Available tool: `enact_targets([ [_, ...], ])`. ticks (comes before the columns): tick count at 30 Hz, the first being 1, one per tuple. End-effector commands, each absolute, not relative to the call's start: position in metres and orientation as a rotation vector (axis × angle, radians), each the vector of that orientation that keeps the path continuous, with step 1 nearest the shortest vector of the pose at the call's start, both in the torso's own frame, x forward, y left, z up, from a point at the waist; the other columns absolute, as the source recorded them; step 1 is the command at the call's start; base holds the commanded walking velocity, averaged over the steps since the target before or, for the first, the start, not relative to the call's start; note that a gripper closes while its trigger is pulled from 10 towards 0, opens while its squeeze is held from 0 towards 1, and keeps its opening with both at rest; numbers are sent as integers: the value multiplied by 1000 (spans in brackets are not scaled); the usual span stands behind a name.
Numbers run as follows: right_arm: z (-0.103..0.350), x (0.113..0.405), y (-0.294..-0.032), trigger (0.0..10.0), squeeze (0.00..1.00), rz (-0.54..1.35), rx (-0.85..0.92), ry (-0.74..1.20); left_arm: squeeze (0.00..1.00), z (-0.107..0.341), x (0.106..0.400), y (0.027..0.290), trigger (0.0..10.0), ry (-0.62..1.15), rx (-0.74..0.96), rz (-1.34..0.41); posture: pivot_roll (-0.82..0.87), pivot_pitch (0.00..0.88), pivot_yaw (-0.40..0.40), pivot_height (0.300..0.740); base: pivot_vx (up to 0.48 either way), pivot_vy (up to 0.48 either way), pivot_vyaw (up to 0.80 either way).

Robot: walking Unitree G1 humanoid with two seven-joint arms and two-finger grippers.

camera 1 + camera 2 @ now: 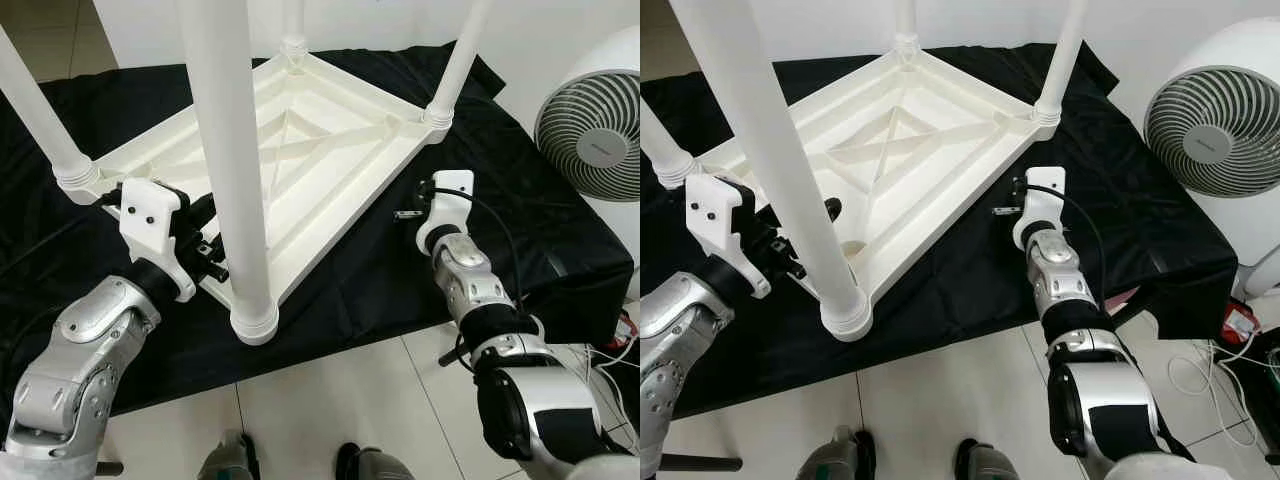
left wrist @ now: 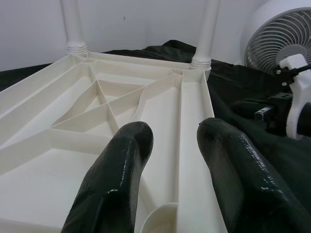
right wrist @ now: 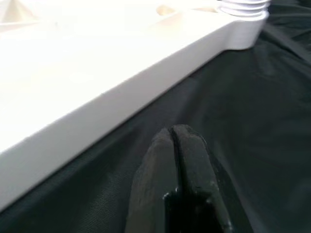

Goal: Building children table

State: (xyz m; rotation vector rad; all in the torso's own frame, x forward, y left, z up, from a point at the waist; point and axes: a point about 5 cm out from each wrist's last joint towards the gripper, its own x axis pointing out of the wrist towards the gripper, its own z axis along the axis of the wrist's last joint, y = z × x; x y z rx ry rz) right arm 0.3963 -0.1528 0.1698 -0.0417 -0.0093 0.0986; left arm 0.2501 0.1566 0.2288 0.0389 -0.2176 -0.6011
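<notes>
The white children's table (image 1: 300, 150) is found upside down on a black cloth (image 1: 520, 200), four legs up. Its near-corner leg (image 1: 235, 180) stands just beside the left hand (image 1: 212, 262), held wide and empty. The right hand (image 3: 177, 138), pressed together, lies off the table's right edge.

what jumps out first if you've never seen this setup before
A white plastic table lies upside down on a black cloth, its four legs pointing up, the nearest leg rising right before the camera. The left gripper is beside that leg at the table's near corner, jaws open, while the right gripper hovers shut over the cloth beside the table's right edge. A white fan stands at far right.
</notes>
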Motion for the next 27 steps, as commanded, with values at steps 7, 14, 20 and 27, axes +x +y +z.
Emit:
enact_targets([
  [7,165,400,-139,10000,0,157,-61,29,0,232,243,147,10000,-224,48,-687,73,159,-9,740,0,0,0],
  [14,167,403,-130,10000,0,178,-76,51,0,230,242,144,10000,-216,46,-696,73,160,-21,740,0,0,0],
  [20,172,406,-125,10000,0,189,-98,44,0,231,238,141,10000,-212,43,-717,80,160,-31,740,0,0,0],
  [27,184,410,-110,10000,0,217,-88,20,0,230,230,134,10000,-190,47,-773,89,158,-46,740,0,0,0],
])
